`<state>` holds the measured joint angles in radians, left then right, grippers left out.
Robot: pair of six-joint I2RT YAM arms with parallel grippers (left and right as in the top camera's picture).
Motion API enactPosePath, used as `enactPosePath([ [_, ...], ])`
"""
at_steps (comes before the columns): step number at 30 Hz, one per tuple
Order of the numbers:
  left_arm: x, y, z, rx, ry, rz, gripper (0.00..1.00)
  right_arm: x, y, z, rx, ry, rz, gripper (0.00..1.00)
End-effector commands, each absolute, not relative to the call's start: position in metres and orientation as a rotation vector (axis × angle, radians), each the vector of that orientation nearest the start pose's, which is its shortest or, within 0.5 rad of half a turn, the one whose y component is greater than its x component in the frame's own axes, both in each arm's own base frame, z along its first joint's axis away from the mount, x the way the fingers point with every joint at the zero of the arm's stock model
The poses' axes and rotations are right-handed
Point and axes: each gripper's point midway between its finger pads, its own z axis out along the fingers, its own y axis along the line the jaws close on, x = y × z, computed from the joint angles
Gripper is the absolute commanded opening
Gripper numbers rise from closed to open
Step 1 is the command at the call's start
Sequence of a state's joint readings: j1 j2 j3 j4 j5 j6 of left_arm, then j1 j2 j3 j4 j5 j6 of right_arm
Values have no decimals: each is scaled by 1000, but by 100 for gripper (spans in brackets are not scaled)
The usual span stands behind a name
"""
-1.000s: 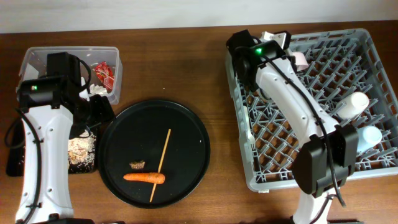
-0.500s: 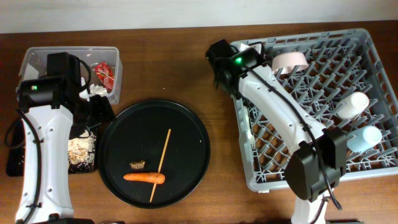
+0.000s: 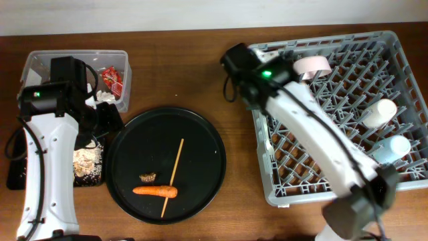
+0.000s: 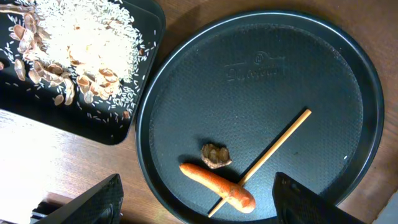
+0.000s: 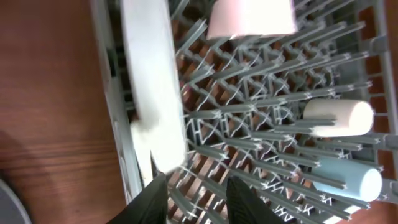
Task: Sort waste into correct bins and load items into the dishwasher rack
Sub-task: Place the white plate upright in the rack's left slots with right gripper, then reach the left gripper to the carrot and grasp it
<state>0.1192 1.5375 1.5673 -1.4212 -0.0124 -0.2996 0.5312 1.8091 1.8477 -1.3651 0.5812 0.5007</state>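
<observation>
On a wooden table (image 3: 200, 67), the right gripper (image 5: 196, 186) has drawn back to the 10 o'clock corner of the dishwasher rack (image 3: 348, 37) — a second ago it reached further over the pegs. Its jaws have spread and hold nothing. The white plate (image 5: 152, 81) stands on edge along the rack's 9 o'clock wall, so it looks loaded. The left gripper (image 4: 198, 186), jaws wide and empty, hangs by the round black tray (image 3: 200, 134) — carrot (image 3: 155, 191), wooden stick (image 3: 175, 171) and brown scrap (image 3: 148, 177) lie near its 6 o'clock rim, unsorted.

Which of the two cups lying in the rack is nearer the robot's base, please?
The light blue cup; the small white cup lies just beyond it.
</observation>
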Motion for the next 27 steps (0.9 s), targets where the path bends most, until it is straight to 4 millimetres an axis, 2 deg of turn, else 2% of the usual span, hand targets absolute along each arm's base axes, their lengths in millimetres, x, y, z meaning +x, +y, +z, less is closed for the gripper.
enactPosePath([
  [1,293,40,208,-618,2882,9,76,368,79,258,191,2554,-464,35],
  [5,291,40,207,-620,2888,9,80,355,47,263,329,2618,-364,36],
  [7,291,40,207,-620,2889,9,84,348,35,264,403,2668,-233,45],
  [8,291,40,207,-620,2889,9,85,345,35,263,400,2702,-137,50],
  [11,290,38,207,-614,2899,8,85,338,46,260,274,2797,133,56],
  [13,287,32,205,-593,2919,0,85,329,45,257,255,2839,190,57],
  [18,279,-3,184,-451,3008,-57,85,311,48,252,213,2919,175,56],
  [21,275,-35,160,-281,3055,-59,87,303,47,251,223,2950,170,56],
  [22,275,-43,155,-242,3059,-61,92,302,47,250,224,2956,168,56],
  [27,263,-77,119,-41,3091,-57,93,296,47,249,226,2980,164,57],
])
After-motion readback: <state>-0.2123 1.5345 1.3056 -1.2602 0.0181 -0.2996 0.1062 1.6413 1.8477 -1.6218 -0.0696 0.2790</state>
